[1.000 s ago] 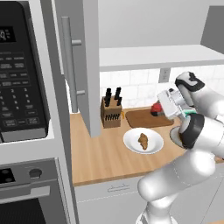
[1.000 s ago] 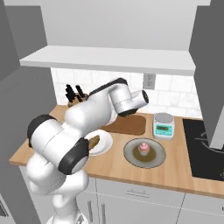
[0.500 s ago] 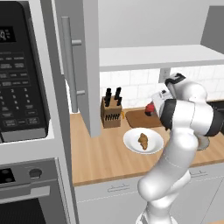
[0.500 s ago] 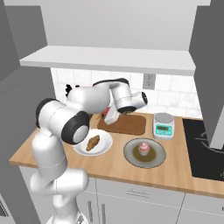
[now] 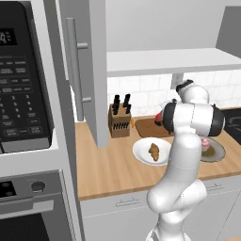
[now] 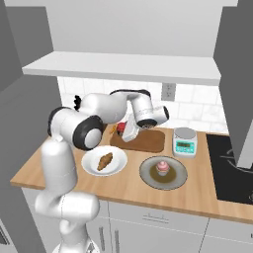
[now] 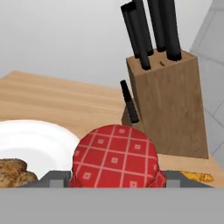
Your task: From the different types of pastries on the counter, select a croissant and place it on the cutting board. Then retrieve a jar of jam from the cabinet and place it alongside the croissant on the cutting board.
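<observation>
- Croissant (image 5: 154,151) sits on the white plate (image 5: 141,153), not on the cutting board (image 5: 147,127) behind it; it looks light and flaky, so take it across the middle, gently.
- Gripper (image 6: 123,131) hangs over the board's left end, closed on the jam jar (image 7: 115,157), red checked lid toward the camera.
- Jar is probably rigid, smooth and slippery: squeeze the sides, set it down upright.
- Knife block (image 7: 168,105) stands close.

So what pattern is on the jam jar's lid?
Red with a white check pattern, clearest in the hand view on the jar of jam.
</observation>
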### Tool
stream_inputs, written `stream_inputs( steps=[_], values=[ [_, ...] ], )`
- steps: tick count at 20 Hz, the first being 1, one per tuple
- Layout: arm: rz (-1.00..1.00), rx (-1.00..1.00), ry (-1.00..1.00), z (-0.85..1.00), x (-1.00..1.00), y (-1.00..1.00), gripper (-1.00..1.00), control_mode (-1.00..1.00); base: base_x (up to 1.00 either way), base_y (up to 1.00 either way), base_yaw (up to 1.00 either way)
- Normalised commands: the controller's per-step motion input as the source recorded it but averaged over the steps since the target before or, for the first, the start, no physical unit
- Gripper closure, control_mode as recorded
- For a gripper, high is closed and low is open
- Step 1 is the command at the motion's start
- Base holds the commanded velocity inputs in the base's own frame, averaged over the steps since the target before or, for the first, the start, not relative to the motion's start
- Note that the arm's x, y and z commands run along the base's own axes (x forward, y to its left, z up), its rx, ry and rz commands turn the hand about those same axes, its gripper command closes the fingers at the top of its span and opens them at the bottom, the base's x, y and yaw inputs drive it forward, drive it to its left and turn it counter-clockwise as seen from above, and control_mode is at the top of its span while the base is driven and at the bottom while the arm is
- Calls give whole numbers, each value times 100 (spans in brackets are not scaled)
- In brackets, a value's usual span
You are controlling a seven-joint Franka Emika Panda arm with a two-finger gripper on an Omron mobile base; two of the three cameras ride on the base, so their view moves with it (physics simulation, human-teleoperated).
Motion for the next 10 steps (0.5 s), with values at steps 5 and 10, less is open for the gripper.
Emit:
stream_inputs(
  steps=[5,10],
  values=[
    [0,0,0,-32,30,24,100,-100,0,0,0],
    [0,0,0,-19,48,30,100,-100,0,0,0]
  ],
)
